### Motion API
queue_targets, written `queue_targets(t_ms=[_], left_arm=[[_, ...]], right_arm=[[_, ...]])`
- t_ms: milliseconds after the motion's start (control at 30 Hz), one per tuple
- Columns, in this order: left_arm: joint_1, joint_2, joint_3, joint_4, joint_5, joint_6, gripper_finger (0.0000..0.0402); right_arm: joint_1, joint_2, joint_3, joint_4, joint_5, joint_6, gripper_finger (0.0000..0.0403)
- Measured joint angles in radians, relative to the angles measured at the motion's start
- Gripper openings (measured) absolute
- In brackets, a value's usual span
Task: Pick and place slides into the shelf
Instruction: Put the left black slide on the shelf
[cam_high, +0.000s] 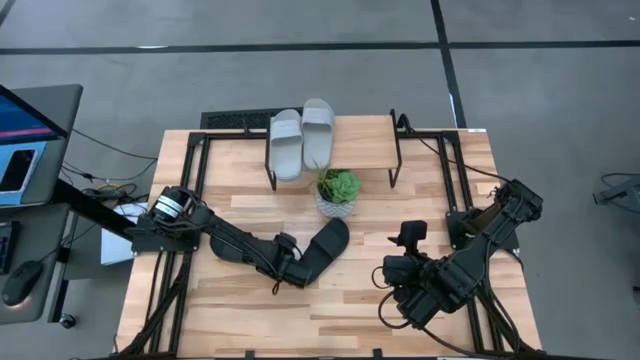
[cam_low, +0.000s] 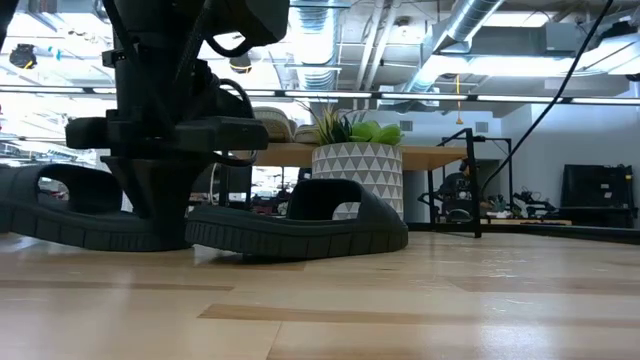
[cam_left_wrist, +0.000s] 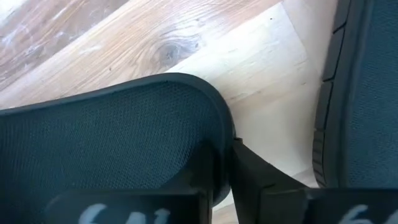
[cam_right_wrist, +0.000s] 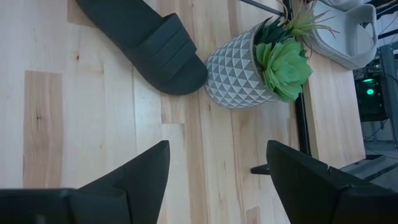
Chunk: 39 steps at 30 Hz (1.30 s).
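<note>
Slides: two light grey slides (cam_high: 302, 138) side by side on shelf (cam_high: 365, 146) plank at far side of tabletop (cam_high: 250, 310), toes toward far edge, touching each other. Black slide (cam_high: 325, 248) flat on tabletop at centre, lying diagonally, far end near potted plant (cam_high: 337, 192), just beside white patterned pot w/o clear contact. In low view, second black slide (cam_low: 75, 205) at left, beside first (cam_low: 300, 220), both sole-down, plant pot (cam_low: 357, 175) behind them. Left gripper (cam_high: 292, 270) down at near end of black slide, fingers drawn in on slide edge; left wrist view filled w/ dark mesh slide surface (cam_left_wrist: 118, 137) right against gripper fingers (cam_left_wrist: 261, 186), another dark slide edge (cam_left_wrist: 360, 93) alongside; grip looks clenched on black slide, slide not lifted off tabletop. Left arm (cam_high: 215, 235) stretched low across tabletop from left side. Right gripper (cam_high: 408, 295) over right-near part of tabletop, well apart from slides, fingers (cam_right_wrist: 140, 174) spread wide, nothing between them; right wrist view past them: black slide (cam_right_wrist: 146, 40), plant (cam_right_wrist: 283, 53), part of grey slide (cam_right_wrist: 348, 34) on shelf. Monitor and mouse on desk at far left, off tabletop.
</note>
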<state>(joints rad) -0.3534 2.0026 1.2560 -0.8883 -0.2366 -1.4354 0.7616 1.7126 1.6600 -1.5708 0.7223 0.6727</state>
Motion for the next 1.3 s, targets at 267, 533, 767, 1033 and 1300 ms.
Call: queue_targets(t_ms=[267, 533, 767, 1033, 1300], left_arm=[[-0.014, 0.014, 0.044, -0.06, 0.013, 0.05, 0.0011], [-0.028, 0.028, 0.108, -0.138, 0.014, 0.079, 0.0007], [-0.063, 0.031, 0.122, -0.166, 0.017, 0.058, 0.0006], [-0.109, 0.031, 0.122, -0.183, 0.032, 0.015, 0.0005], [-0.14, 0.031, 0.171, -0.291, 0.089, 0.002, 0.0004]], right_arm=[[0.0, 0.0, 0.0, 0.001, 0.0, 0.0, 0.026], [-0.007, 0.0, 0.0, 0.002, 0.0, 0.0, 0.026], [-0.007, 0.0, 0.0, 0.001, 0.0, 0.0, 0.026], [-0.007, 0.0, 0.0, 0.001, 0.0, 0.0, 0.026], [-0.007, 0.0, 0.0, 0.001, 0.0, 0.0, 0.026]])
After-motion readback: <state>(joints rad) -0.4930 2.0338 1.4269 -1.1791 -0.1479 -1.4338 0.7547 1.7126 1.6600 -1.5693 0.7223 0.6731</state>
